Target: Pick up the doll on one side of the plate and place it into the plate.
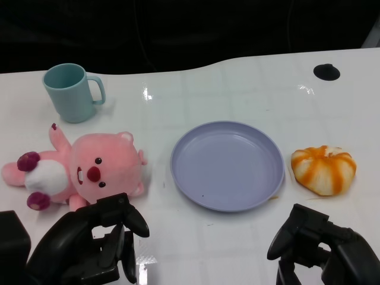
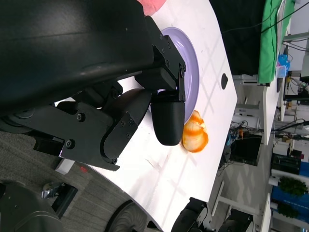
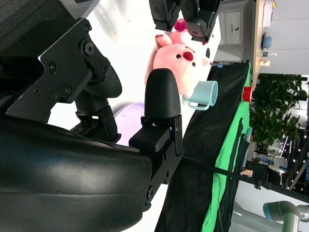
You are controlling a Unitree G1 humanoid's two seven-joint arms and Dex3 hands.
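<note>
White glossy table (image 1: 237,89), dark backdrop behind, lavender plate (image 1: 227,164) mid-table, both hands (image 1: 95,246) empty, fingers apart.

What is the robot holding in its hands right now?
Nothing. The left hand hovers near the pink doll without gripping it, and the right hand is empty too. The plate holds nothing.

pink doll (image 1: 89,169), lavender plate (image 1: 228,164), teal mug (image 1: 72,92)

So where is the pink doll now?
In the head view, the pink doll lies on the table left of the purple plate, below the teal mug.
</note>
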